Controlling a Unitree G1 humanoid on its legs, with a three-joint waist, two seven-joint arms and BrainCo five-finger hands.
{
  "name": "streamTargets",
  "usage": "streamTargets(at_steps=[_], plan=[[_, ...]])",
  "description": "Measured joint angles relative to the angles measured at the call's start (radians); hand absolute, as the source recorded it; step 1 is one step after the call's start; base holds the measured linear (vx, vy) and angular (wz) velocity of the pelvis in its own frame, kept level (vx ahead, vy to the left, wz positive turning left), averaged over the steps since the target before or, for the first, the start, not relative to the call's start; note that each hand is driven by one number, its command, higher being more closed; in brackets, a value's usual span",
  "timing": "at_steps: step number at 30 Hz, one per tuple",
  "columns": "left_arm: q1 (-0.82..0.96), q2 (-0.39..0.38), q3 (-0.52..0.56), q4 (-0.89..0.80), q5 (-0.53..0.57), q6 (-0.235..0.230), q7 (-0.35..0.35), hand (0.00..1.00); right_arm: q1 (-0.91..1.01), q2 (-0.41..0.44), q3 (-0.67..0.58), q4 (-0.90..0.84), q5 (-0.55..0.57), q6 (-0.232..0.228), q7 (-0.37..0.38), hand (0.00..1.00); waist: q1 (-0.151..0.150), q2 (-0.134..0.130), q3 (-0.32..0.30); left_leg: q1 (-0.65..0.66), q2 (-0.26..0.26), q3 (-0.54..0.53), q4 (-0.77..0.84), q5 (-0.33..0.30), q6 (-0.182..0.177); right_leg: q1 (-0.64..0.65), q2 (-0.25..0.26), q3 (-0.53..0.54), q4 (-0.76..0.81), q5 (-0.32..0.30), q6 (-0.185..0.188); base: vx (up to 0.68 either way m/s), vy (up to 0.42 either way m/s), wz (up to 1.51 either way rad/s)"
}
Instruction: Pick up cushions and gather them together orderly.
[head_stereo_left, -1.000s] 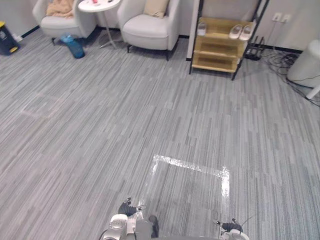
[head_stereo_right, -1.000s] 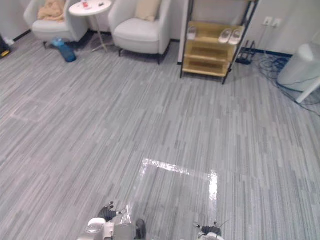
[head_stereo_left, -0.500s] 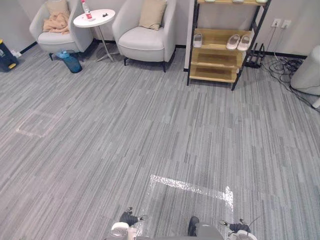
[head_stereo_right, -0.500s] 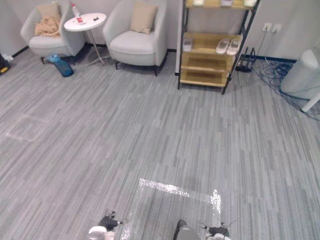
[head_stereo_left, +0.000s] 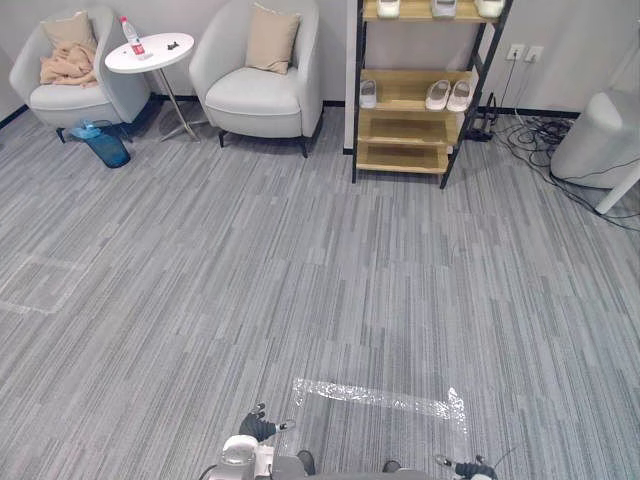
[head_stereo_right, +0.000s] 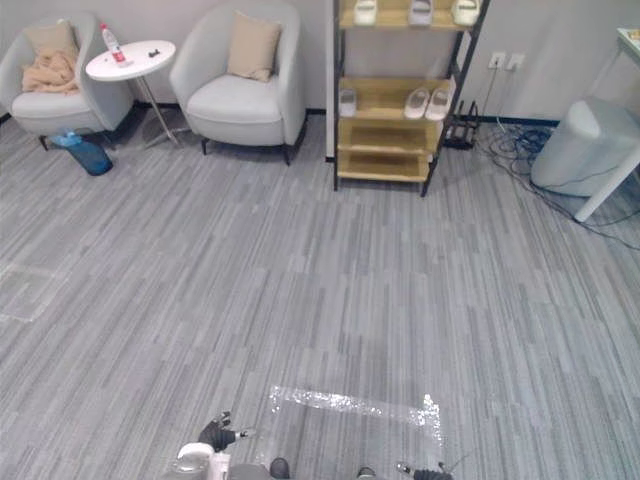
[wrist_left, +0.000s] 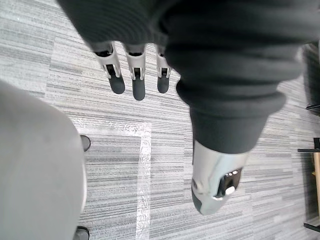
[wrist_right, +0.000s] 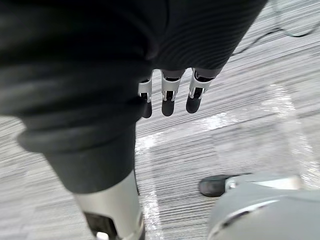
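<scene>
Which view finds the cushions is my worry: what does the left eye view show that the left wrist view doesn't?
The left eye view adds two beige cushions, one on each armchair, and a shoe rack by the far wall. The left wrist view adds a close look at the left hand: fingers straight, holding nothing. Both share the left hand, the grey floor and the shiny tape mark on it.

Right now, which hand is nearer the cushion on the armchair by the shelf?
Left. The cushion sits far ahead of the left hand; the right hand is farther across.
</scene>
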Motion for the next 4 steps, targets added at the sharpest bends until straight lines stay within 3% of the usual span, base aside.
streamTargets(at_steps=[4], plan=[[0.000,0.018,-0.007,0.001,0.000,0.000,0.000,0.00,-0.005,0.003,0.000,-0.002,0.000,-0.001,0.000,0.00,0.005,-0.001,-0.001,0.028,-0.004,-0.004,-0.014,0.000,0.000,0.032,0.002,0.000,-0.025,-0.001,0.001,0.09,-0.013,0.01]])
